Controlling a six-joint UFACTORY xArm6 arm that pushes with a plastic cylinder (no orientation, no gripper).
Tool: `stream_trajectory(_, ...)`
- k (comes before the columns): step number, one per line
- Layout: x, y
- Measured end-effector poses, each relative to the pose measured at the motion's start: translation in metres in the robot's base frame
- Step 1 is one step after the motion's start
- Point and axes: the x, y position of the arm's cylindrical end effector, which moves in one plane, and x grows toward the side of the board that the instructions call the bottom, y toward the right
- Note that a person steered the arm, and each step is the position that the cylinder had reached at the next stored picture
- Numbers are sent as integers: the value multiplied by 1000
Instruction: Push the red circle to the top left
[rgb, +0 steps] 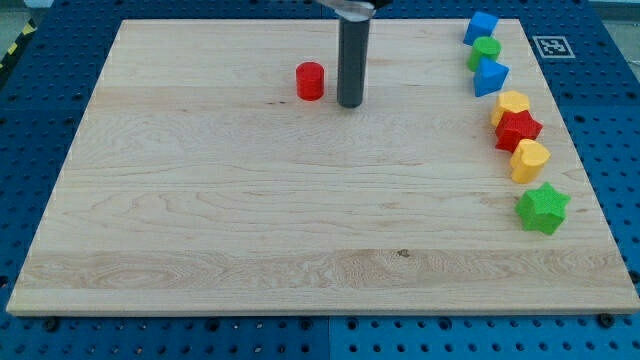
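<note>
The red circle is a small red cylinder on the wooden board, in the upper middle of the view. My dark rod comes down from the view's top, and my tip rests on the board just to the right of the red circle. A small gap separates them; they do not touch.
Several blocks line the board's right edge: a blue block, a green circle, a blue block, a yellow block, a red star, a yellow block, a green star.
</note>
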Motion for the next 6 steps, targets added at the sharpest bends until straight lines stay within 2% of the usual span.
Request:
stream_trajectory(1, -1, -2)
stream_trajectory(3, -9, -55)
stream_trajectory(5, -55, -73)
stream_trajectory(6, -65, -86)
